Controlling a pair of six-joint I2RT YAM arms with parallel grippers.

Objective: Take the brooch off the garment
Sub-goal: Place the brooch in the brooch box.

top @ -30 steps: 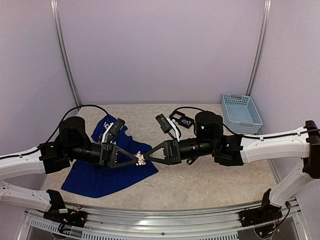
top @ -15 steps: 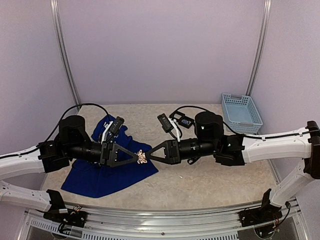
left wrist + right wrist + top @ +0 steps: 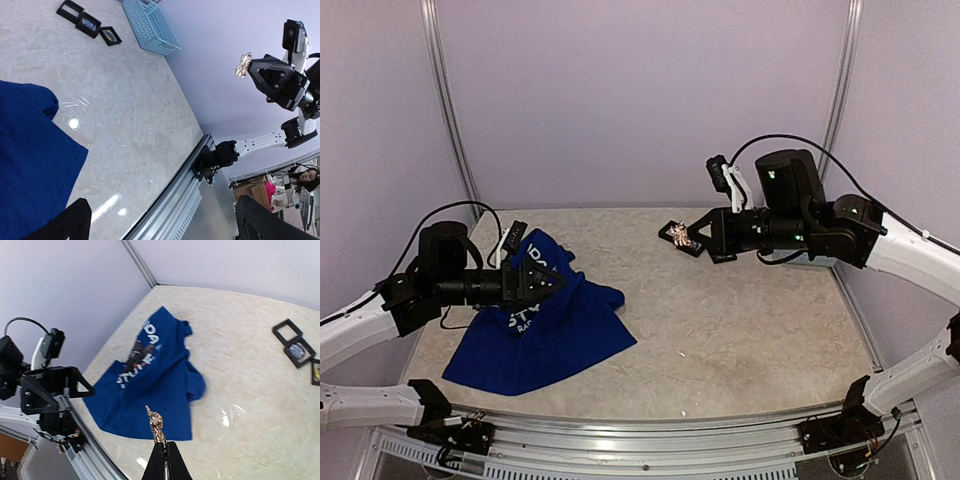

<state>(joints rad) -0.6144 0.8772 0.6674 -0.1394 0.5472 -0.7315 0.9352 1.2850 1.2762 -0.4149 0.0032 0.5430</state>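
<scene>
The brooch (image 3: pixel 156 424) has come off the blue shirt (image 3: pixel 560 335). The right jaws, pinched shut on it, have lifted it high, just above the middle of the top view. The left jaws have let go and sprung wide open, holding nothing, over the shirt at the lower left of the tabletop (image 3: pixel 750 340). The hard part looks done.

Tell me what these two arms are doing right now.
The right gripper is shut on the brooch and holds it up in the air, clear of the table. The brooch is off the blue T-shirt, which lies crumpled on the left side of the table. The left gripper hangs high over the shirt with its jaws wide open and nothing in them.
</scene>
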